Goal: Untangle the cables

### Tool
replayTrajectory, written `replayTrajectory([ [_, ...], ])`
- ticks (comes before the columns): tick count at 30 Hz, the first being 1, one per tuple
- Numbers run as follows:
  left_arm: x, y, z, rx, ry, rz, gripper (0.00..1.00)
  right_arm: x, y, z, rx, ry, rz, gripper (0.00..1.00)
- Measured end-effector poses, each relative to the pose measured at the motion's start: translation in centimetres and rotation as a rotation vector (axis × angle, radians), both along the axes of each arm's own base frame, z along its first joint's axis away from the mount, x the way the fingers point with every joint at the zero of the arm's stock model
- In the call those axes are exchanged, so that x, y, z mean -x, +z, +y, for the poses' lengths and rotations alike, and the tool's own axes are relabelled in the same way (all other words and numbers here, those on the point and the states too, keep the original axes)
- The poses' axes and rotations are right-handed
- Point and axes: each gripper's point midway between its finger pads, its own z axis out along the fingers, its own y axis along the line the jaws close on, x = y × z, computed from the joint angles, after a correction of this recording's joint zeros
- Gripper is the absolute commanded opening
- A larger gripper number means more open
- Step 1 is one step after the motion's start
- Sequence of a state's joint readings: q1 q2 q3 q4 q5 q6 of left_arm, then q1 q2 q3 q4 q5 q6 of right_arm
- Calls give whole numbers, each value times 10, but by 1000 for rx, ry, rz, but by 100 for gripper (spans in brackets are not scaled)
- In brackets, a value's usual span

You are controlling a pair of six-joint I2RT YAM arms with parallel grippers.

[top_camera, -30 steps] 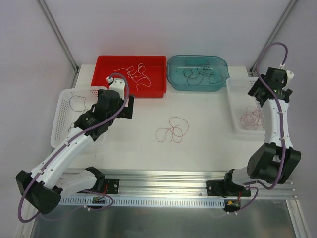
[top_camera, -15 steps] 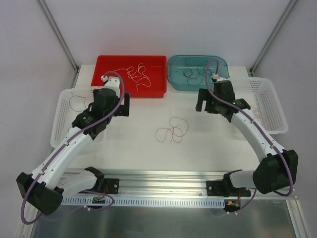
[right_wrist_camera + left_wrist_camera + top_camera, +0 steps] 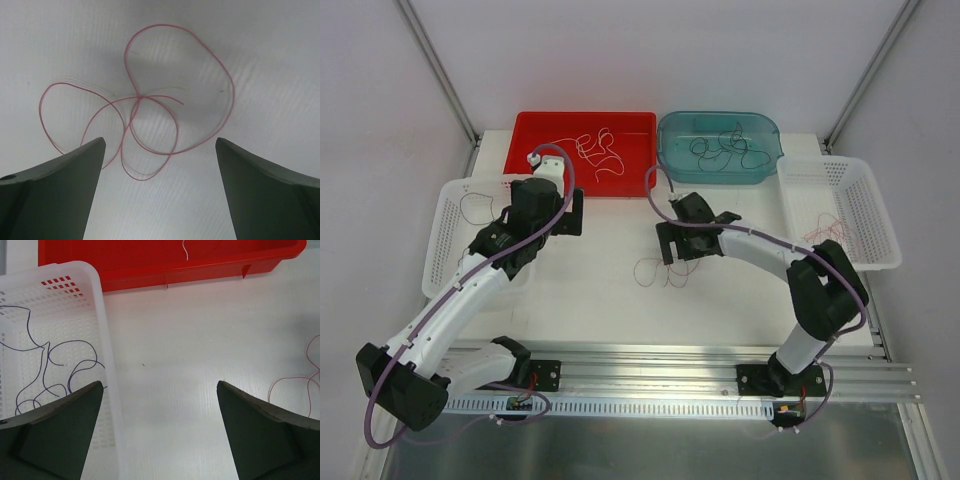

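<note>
Right gripper: jaws wide apart, empty, poised above the red-pink cables lying looped mid-worktop.
Left gripper: fingers spread, empty (over the white basket rim, purple cables inside).

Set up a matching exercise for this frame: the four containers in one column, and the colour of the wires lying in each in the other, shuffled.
Containers:
1. red tray
2. teal tub
3. left white basket
4. right white basket

Wires inside:
A. red-pink wires
B. white wires
C. purple wires
D. black wires

Pairs: 1-B, 2-D, 3-C, 4-A.
</note>
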State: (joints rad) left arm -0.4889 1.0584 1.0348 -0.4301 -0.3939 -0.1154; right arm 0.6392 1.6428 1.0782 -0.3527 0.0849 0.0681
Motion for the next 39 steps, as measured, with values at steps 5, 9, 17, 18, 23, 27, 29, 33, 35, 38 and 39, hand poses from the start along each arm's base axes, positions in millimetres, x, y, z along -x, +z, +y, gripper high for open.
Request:
replayTrajectory([
  [5, -1, -1, 1, 1, 1, 5, 99, 6, -19, 24, 49, 109, 26, 97],
  [9, -1, -2, -1, 7, -8, 9, 99, 7, -24, 37, 76, 179, 23, 97],
  [17, -1, -2, 0, 9, -7, 10, 99, 14, -42, 40, 123, 250, 67, 99],
  [18, -1, -2, 0, 9, -7, 10, 99, 15, -43, 39, 127, 253, 70, 99],
  [23, -1, -2, -1, 10, -9, 11, 99, 15, -45, 38, 153, 268, 79, 75],
  [27, -1, -3, -1, 10, -9, 11, 99, 13, -45, 37, 164, 271, 75, 41],
  [29, -1, -3, -1, 9, -9, 12, 99, 13, -46, 37, 164, 270, 73, 20],
  [33, -1, -4, -1, 8, -9, 15, 99, 13, -45, 39, 165, 269, 68, 1],
  [35, -1, -4, -1, 8, -9, 15, 99, 13, -45, 39, 165, 265, 67, 1],
  [38, -1, -4, -1, 8, -9, 15, 99, 13, -45, 39, 167, 264, 64, 1],
  [39, -1, -4, -1, 8, -9, 15, 99, 13, -44, 39, 169, 263, 62, 1],
])
